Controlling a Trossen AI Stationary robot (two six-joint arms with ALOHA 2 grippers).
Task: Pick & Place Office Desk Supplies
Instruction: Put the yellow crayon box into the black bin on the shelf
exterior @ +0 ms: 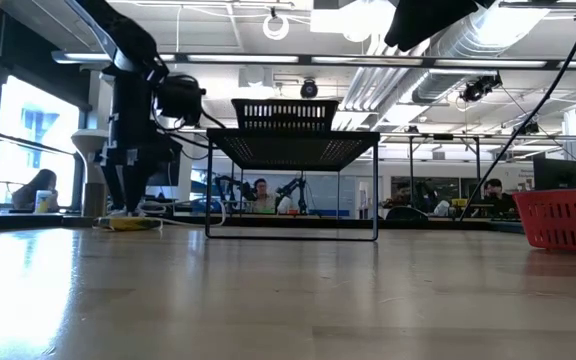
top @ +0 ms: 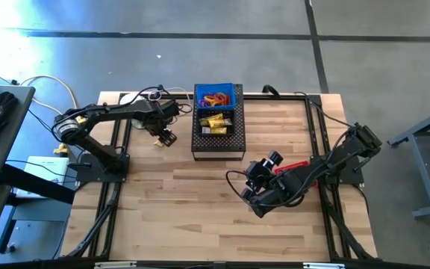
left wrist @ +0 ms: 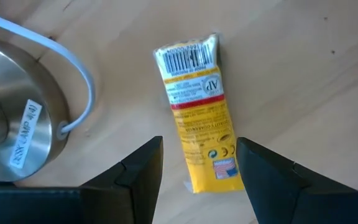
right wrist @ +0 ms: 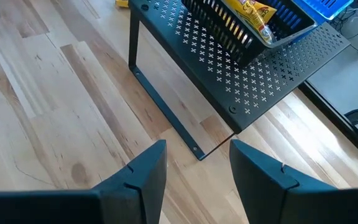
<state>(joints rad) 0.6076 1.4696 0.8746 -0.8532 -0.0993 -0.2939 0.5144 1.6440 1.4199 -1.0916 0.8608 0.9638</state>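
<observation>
A small yellow rectangular packet lies flat on the wooden table, left of the black stand; it also shows as a yellow packet in the high view and a yellow packet in the low view. My left gripper is open and points down over it, one finger on each side of the packet's near end, apart from it. On the black perforated stand sit a blue tray with coloured rubber bands and a black tray with yellow packets. My right gripper is open and hovers above bare table, right of the stand.
A round metal base with a white cable lies close beside the packet. A red basket stands by the right arm, and shows as a red basket in the low view. Black frame rails run along the table edges. Open wood lies toward the near edge.
</observation>
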